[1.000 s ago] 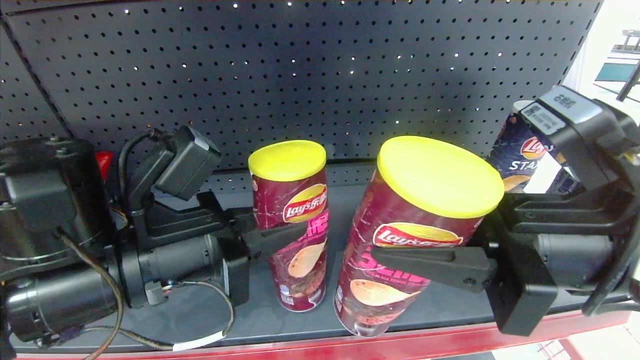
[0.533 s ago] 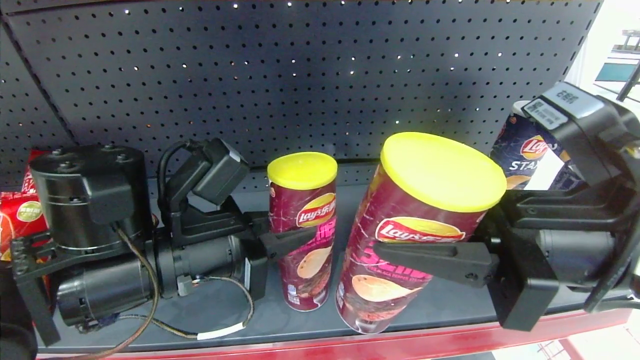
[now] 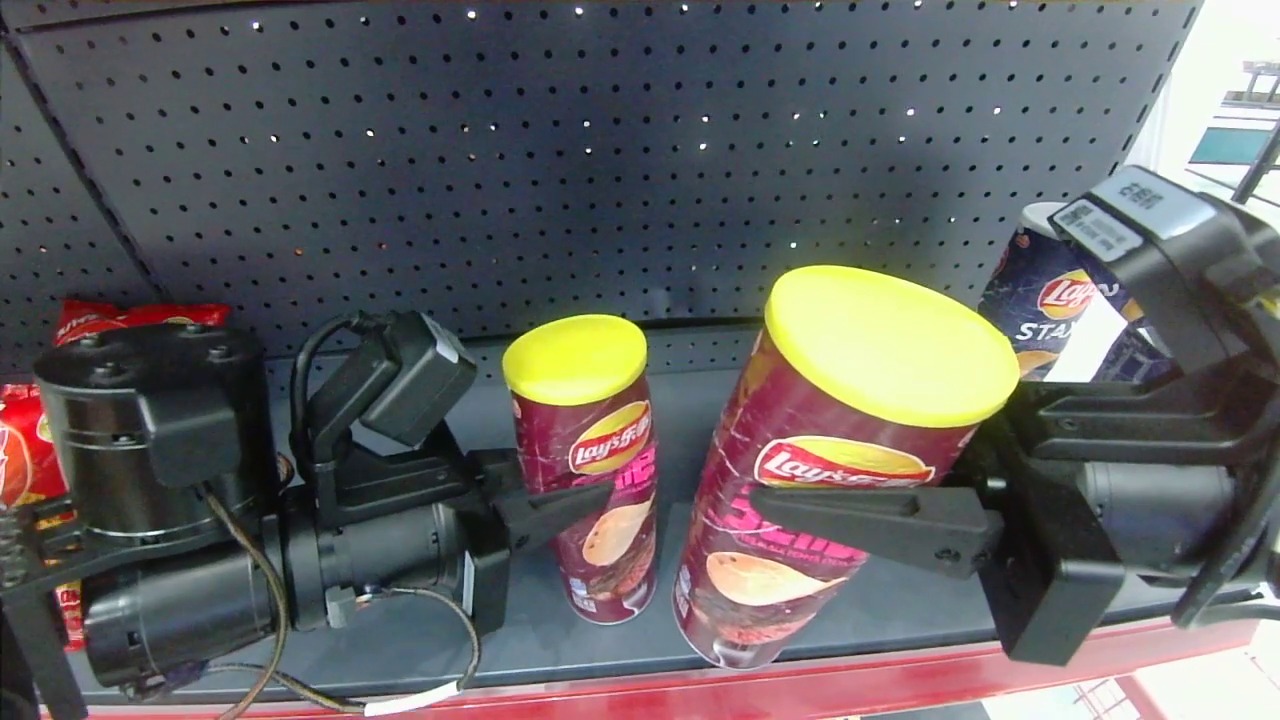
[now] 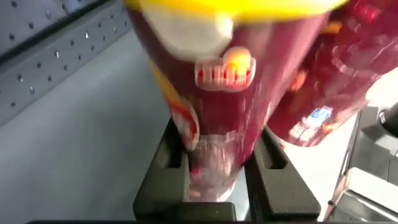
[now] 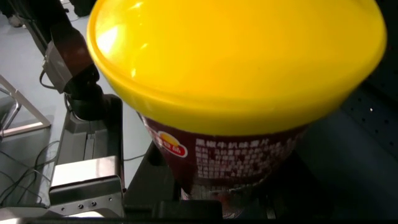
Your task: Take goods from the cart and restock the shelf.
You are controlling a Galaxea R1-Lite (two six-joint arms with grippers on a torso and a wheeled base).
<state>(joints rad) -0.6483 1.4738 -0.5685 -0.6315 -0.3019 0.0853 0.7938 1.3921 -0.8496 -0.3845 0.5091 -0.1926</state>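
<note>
Head view: two maroon cans with yellow lids sit over the shelf [image 3: 640, 655], each in one end effector.

1. Left end effector [image 3: 572, 492]: fingers pinch the left can [image 3: 585, 430] at mid-height, one finger across its front, the other hidden behind it. The can leans slightly, and its base is at the shelf deck, towards the middle. In the left wrist view, the can [image 4: 217, 118] is clamped between both fingers [image 4: 163, 186].

2. Right end effector [image 3: 850, 490]: fingers pinch the right can [image 3: 800, 600] at about mid-height. This can is tilted, lid towards the robot's right, with its base near the red front edge of the shelf. Whether the base touches the deck cannot be told. In the right wrist view, the lid [image 5: 236, 56] sits directly above the end effector.

3. The cans are near each other but apart.

4. Surroundings: a pegboard [image 3: 600, 150] backs the shelf. A blue can [image 3: 1040, 300] stands at the rear right, behind the right arm. Red bags [image 3: 25, 450] lie at the far left.
</note>
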